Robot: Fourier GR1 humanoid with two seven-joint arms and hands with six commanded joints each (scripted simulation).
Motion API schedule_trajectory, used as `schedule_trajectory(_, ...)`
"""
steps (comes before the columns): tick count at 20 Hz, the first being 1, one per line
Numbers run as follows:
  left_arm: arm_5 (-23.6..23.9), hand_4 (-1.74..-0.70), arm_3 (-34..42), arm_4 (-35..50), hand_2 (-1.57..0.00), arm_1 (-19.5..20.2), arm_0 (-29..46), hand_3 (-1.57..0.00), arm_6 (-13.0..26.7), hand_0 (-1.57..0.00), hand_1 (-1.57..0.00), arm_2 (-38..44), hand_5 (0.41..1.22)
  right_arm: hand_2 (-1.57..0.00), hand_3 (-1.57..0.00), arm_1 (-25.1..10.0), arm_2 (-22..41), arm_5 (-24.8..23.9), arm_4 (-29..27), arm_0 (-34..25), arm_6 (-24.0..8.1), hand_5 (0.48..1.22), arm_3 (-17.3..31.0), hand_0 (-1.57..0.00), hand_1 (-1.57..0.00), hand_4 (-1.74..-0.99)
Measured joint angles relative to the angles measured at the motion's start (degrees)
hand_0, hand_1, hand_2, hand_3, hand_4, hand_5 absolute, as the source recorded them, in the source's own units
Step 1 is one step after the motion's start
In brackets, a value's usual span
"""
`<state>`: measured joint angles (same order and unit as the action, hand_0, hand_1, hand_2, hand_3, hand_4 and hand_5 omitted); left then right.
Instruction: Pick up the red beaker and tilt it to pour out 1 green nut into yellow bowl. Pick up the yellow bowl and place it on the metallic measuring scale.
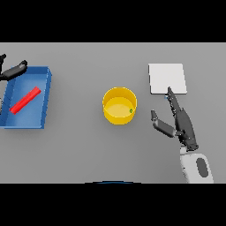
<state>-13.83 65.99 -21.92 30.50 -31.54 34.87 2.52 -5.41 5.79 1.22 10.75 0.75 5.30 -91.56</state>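
Right hand (pixel 180 118) lay nearest, fingers straight and released, fingertips reaching the metallic scale (pixel 167 78). Just left of it, apart, stood the yellow bowl (pixel 119 105) at table centre, green nut (pixel 131 111) inside. Far left, the red beaker (pixel 25 100) lay in a blue tray (pixel 46 95), left hand (pixel 13 70) relaxed at its corner.

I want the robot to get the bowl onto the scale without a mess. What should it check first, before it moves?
1. Green nut inside the yellow bowl: ok.
2. Red beaker out of the way, lying in the blue tray: ok.
3. Right hand open, ready to grasp: ok.
4. Right hand at the bowl: not ok, it sits apart, to the bowl's right.
5. Metallic measuring scale free on top: ok.
6. Left hand clear of the bowl, at the tray's far corner: ok.
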Motion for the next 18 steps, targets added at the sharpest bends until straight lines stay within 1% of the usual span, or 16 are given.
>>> schedule_trajectory(2, 1.6, -0.73, 1.12, -0.49, -0.04, -0.67, 0.51, -0.02, -0.18, -0.05, -0.04, -0.21, 0.661, 0.0, 0.0, 0.02, -0.37, 0.36, -1.02, -0.21, -0.94, 0.704, -0.7, 0.0, 0.0, -1.277)
schedule_trajectory(3, 1.95, -0.73, 0.87, -0.14, -0.03, -0.75, 0.57, -0.02, -0.28, -0.04, -0.04, 0.3, 0.664, 0.0, 0.0, 0.24, -0.01, -0.1, -0.16, -0.86, -2.21, 0.688, -0.28, 0.0, 0.0, -1.281)
schedule_trajectory(4, 2.61, -0.72, 1.05, -0.16, -0.03, -1.23, 0.58, -0.02, 0.08, -0.03, -0.03, 0.44, 0.667, 0.0, 0.0, -0.34, 0.51, -1.07, 2.05, -1.61, -3.54, 0.675, -0.09, 0.0, 0.0, -1.262)
schedule_trajectory(5, 2.92, -0.72, 1.38, -0.05, -0.02, -1.03, 0.22, -0.01, -0.39, -0.03, -0.02, 0.74, 0.675, 0.0, 0.0, -0.91, 1.49, -2.21, 4.82, -2.25, -4.4, 0.662, -0.84, 0.0, 0.0, -1.222)
schedule_trajectory(6, 3.56, -0.72, 1.93, -0.17, -0.02, -1.6, 0.72, -0.01, -1.0, -0.02, -0.02, 0.47, 0.682, 0.0, 0.0, -2.38, 1.82, -1.78, 6.12, -2.75, -4.83, 0.663, -1.13, 0.0, 0.0, -1.19)
schedule_trajectory(7, 3.73, -0.72, 2.43, -0.03, -0.01, -1.55, 0.93, -0.01, -1.04, -0.02, -0.01, 0.66, 0.685, 0.0, 0.0, -3.21, 2.56, 0.17, 5.92, -4.88, -4.61, 0.672, -0.88, -0.01, 0.0, -1.167)
schedule_trajectory(8, 4.1, -0.72, 2.43, -0.16, -0.01, -1.67, 0.66, -0.01, -1.07, -0.01, -0.01, 0.67, 0.693, 0.0, 0.0, -4.56, 3.3, 2.38, 5.68, -5.49, -1.81, 0.68, -0.72, -0.01, 0.0, -1.174)
schedule_trajectory(9, 3.9, -0.73, 3.09, 0.24, -0.01, -1.84, 0.98, 0.0, -1.68, -0.01, -0.01, 0.66, 0.7, 0.0, 0.0, -5.88, 4.11, 4.78, 5.65, -7.88, -1.3, 0.683, 0.08, -0.01, 0.0, -1.202)
schedule_trajectory(10, 4.02, -0.73, 2.34, 0.33, -0.01, -1.97, 0.64, 0.0, -1.68, -0.01, -0.01, 0.85, 0.707, 0.0, 0.0, -6.69, 4.8, 6.31, 6.0, -9.93, -1.52, 0.677, 0.95, -0.01, 0.0, -1.231)
schedule_trajectory(11, 3.89, -0.74, 2.59, 0.65, 0.0, -2.01, 0.64, 0.0, -1.73, -0.01, -0.01, 1.02, 0.709, 0.0, 0.0, -8.53, 6.01, 7.84, 7.83, -12.26, -1.31, 0.666, 2.27, 0.0, 0.0, -1.254)
schedule_trajectory(12, 3.79, -0.74, 3.24, 0.74, 0.0, -1.93, 1.0, 0.0, -2.03, 0.0, 0.0, 0.97, 0.709, 0.0, 0.0, -9.58, 7.62, 8.73, 10.03, -14.0, -1.32, 0.656, 2.94, 0.0, 0.0, -1.26)
schedule_trajectory(13, 3.86, -0.74, 3.28, 0.52, 0.0, -2.12, 1.11, 0.0, -1.72, 0.0, 0.0, 0.72, 0.709, 0.0, 0.0, -10.81, 9.08, 9.72, 12.25, -15.76, -2.5, 0.648, 3.33, 0.0, 0.0, -1.255)
schedule_trajectory(14, 3.88, -0.74, 2.56, 0.29, 0.0, -2.08, 0.9, 0.0, -1.89, 0.0, 0.0, 0.65, 0.709, 0.0, 0.0, -11.3, 10.3, 10.35, 13.83, -16.64, -3.27, 0.638, 3.87, 0.0, 0.0, -1.243)
schedule_trajectory(16, 4.26, -0.75, 3.31, 0.77, 0.0, -2.46, 1.52, 0.0, -2.27, 0.0, 0.0, 0.96, 0.711, 0.0, 0.0, -13.84, 14.15, 12.16, 19.0, -20.75, -2.09, 0.62, 5.27, 0.0, 0.0, -1.23)
schedule_trajectory(18, 4.07, -0.75, 3.58, 0.68, 0.0, -2.22, 2.37, 0.0, -2.97, 0.0, 0.0, 0.82, 0.713, 0.0, 0.0, -15.28, 16.8, 13.61, 21.92, -22.58, -0.48, 0.616, 6.22, 0.0, 0.0, -1.229)
